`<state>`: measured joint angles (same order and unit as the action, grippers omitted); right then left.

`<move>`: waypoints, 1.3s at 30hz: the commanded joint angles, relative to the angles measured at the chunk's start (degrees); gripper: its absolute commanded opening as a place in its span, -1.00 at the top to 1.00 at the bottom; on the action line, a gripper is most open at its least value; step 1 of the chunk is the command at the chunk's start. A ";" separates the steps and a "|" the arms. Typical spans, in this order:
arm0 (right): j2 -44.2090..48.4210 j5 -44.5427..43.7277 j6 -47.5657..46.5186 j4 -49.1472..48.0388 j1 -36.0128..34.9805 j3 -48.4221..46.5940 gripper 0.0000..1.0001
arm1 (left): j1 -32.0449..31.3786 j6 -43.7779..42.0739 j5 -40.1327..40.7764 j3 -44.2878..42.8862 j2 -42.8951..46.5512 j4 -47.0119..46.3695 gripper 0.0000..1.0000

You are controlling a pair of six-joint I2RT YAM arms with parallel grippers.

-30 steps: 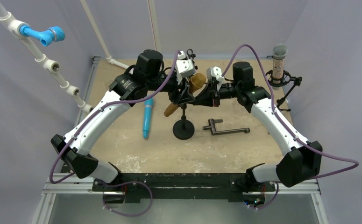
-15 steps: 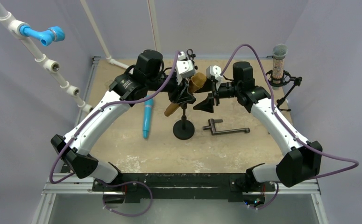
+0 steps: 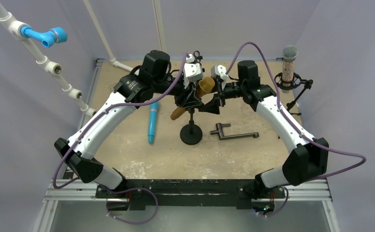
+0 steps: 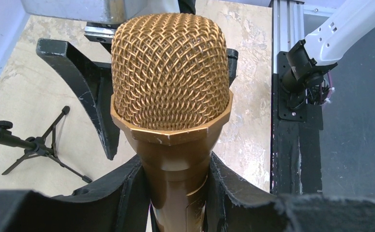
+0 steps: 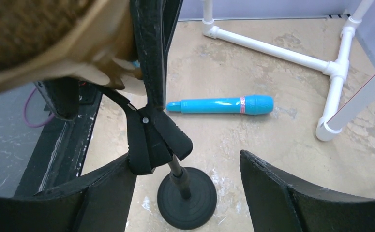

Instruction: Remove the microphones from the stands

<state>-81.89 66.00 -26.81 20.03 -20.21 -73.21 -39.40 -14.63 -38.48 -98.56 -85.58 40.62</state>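
Observation:
A gold microphone [image 3: 201, 88] lies tilted at the top of a black stand [image 3: 190, 134], its mesh head [image 4: 171, 72] filling the left wrist view. My left gripper [image 4: 178, 193] is shut on the microphone's gold body just below the head. The right gripper [image 5: 185, 159] stands open just to the right of it, with nothing between its fingers. The stand's black clip [image 5: 151, 135] hangs by its left finger, above the round base [image 5: 187, 198]. In the top view the left gripper [image 3: 191, 96] and the right gripper [image 3: 213, 102] flank the clip.
A blue microphone [image 3: 152, 121] lies on the table left of the stand. A black metal bracket [image 3: 231, 133] lies to its right. Another microphone in a shock mount [image 3: 289, 67] stands on a tripod at the far right. White pipes [image 5: 272, 48] run along the back.
My right gripper has gone from shut to open and shifted slightly left toward the microphone's head. The left gripper has tightened on the microphone.

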 commanded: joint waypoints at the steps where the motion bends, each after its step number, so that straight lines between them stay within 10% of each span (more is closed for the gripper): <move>1: -0.26 3.21 -3.17 3.12 -0.05 -4.65 -0.48 | 0.37 -1.89 -2.11 -2.79 -0.42 0.45 0.33; 20: 0.84 4.64 -3.67 3.03 -0.73 -2.20 -0.08 | 1.07 -0.33 -3.61 -3.16 -1.77 -0.83 0.34; 31: 2.40 4.06 -1.41 0.31 -1.11 0.36 1.00 | 1.55 -0.23 -3.49 -2.82 -1.64 -0.93 0.33; 39: 4.81 -0.04 1.07 -1.40 -1.14 2.00 1.00 | 2.20 1.98 -2.89 -1.70 -0.25 -2.58 0.57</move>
<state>-79.79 68.03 -26.81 19.77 -20.88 -71.96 -38.11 -14.20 -41.50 -99.83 -87.20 40.84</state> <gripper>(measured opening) 0.378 0.385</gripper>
